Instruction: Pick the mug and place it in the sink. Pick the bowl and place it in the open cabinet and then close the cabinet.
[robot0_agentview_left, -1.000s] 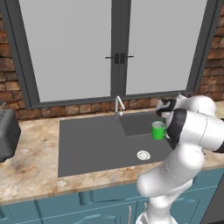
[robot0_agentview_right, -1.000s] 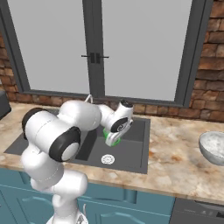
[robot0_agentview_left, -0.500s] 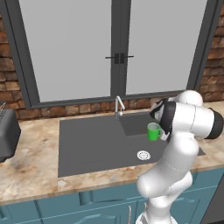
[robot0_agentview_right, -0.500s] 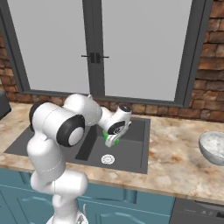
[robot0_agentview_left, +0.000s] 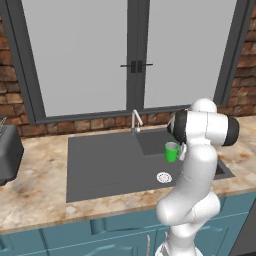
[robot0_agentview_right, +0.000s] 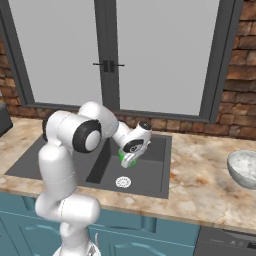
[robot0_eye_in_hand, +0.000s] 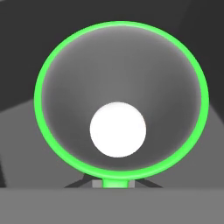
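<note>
The small bright green mug (robot0_agentview_left: 171, 151) hangs upright above the right half of the dark grey sink (robot0_agentview_left: 110, 160), a little above its silver drain (robot0_agentview_left: 164, 177). My gripper (robot0_agentview_right: 128, 159) is shut on the mug (robot0_agentview_right: 124, 160), reaching down from the white wrist. In the hand view I look straight into the mug (robot0_eye_in_hand: 118, 74), with its green rim all round, its pale bottom showing and the gripper (robot0_eye_in_hand: 114, 183) at the near rim. The grey bowl (robot0_agentview_right: 244, 168) sits on the counter at the far right. The cabinet is in view.
A small chrome faucet (robot0_agentview_left: 135, 120) stands at the sink's back edge. A dark appliance (robot0_agentview_left: 7, 155) sits on the marble counter (robot0_agentview_left: 35, 190) at the far left. Behind the counter are a brick wall and a large window. Teal lower cabinets (robot0_agentview_right: 150, 240) run below.
The arm has swung and straightened up, and the held mug has drifted slightly left and a little lower over the sink. The grip has not changed.
</note>
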